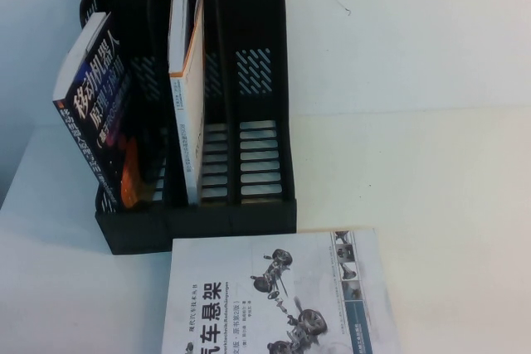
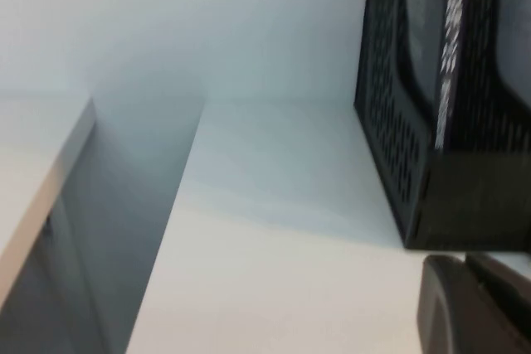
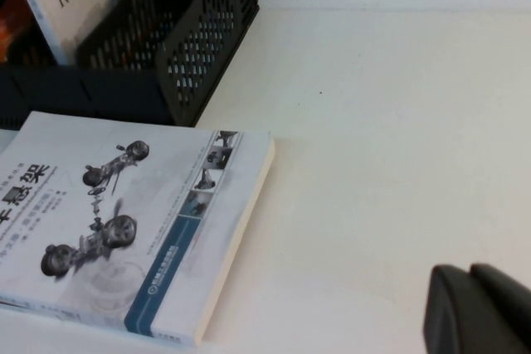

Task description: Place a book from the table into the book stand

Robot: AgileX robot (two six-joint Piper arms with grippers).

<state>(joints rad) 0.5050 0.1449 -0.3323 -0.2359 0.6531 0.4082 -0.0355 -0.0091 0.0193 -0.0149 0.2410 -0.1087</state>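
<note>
A black book stand (image 1: 249, 213) with three slots stands at the table's back left. A dark book (image 1: 95, 105) leans in its left slot and a white book (image 1: 187, 80) stands in its middle slot; the right slot holds nothing. A white book with a car-suspension cover (image 1: 274, 300) lies flat on the table just in front of the stand; it also shows in the right wrist view (image 3: 124, 213). My left gripper (image 2: 469, 304) is shut, low in front of the stand's front left corner. My right gripper (image 3: 477, 308) is shut, above bare table to the right of the flat book.
The white table (image 1: 431, 205) stretches to the right of the stand and book. On the left the table's edge (image 2: 178, 196) drops to a gap with another surface (image 2: 33, 172) beyond it. A white wall rises behind the stand.
</note>
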